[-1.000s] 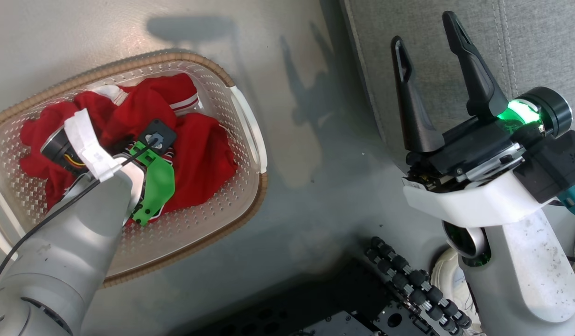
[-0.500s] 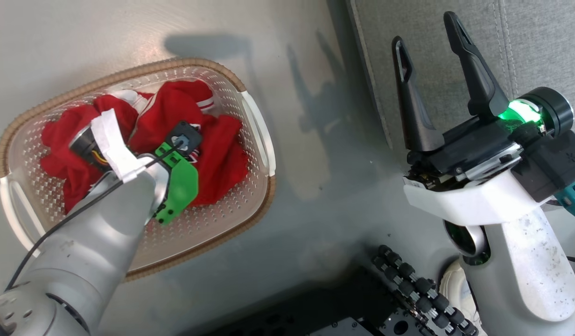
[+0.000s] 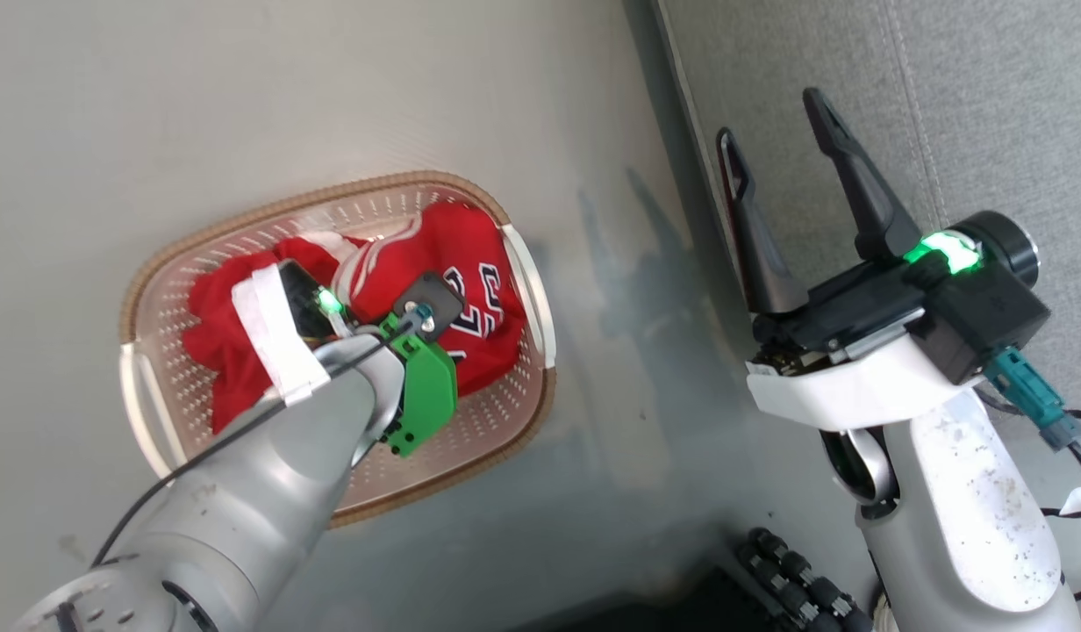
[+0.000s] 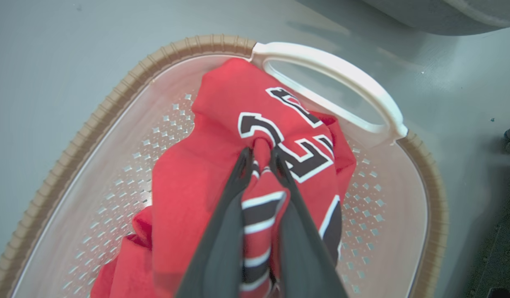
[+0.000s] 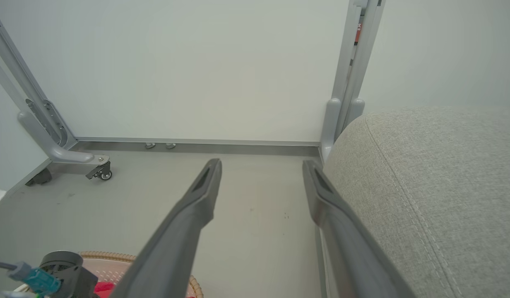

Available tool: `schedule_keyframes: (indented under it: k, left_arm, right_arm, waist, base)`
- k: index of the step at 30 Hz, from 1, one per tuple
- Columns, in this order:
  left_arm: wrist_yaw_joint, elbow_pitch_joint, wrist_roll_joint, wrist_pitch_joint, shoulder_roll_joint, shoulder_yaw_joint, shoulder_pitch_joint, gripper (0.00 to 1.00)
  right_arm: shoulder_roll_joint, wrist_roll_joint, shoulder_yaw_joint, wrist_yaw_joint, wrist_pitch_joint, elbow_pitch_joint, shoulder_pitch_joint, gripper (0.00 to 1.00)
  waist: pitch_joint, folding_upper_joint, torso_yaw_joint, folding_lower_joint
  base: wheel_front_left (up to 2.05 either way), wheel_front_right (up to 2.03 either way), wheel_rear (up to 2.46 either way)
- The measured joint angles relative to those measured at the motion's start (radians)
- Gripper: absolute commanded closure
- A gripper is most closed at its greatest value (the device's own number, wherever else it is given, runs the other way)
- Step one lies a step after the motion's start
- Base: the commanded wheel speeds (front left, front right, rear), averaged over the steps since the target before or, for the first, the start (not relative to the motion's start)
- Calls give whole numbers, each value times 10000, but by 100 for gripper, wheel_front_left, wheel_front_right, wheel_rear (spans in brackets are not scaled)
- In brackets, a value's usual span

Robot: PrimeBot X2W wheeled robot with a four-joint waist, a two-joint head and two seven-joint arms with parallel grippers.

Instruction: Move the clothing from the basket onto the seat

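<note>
The white perforated basket with a brown rim stands on the floor left of the grey seat. Red clothing lies in it: a jersey with white-edged black letters, and a second red garment on the basket's left side. My left wrist hangs over the basket and hides the fingers. In the left wrist view my left gripper is shut on a raised fold of the jersey, above the basket. My right gripper stands open and empty at the seat's near edge, also as gripper beside the seat.
Bare grey floor surrounds the basket. The robot's dark base with black rollers sits at the bottom of the head view. In the right wrist view a white wall panel, a metal post and a frame with a castor stand ahead.
The head camera has shifted, so the basket sits further right and lower in the picture. My left gripper has shut on the jersey and drawn a fold up, so its lettering now shows. The right gripper stays open.
</note>
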Motion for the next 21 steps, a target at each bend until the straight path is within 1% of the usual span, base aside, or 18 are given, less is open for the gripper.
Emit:
schedule_keyframes:
  k: [5,11,15,21]
  left_arm:
    - [0,-198,-447,-560,-182,-2,500,100]
    - [0,-604,-656,-761,-293,77,802,100]
    - [36,-1482,-604,-786,-265,554,943,100]
    - [261,-2940,-221,-786,54,1446,1507,100]
  right_arm:
    - [6,-194,-77,0,0,389,338,0]
    - [4,-414,-255,0,0,754,825,0]
    - [8,-468,-364,0,0,976,1149,0]
    - [6,-493,-506,0,0,1235,1662,0]
  waist:
    - [-845,0,311,0]
    - [-1867,0,737,0]
    - [-2554,0,1053,0]
    - [-3523,0,1477,0]
  base:
    - [0,0,0]
    - [0,0,0]
    - [0,0,0]
    - [0,0,0]
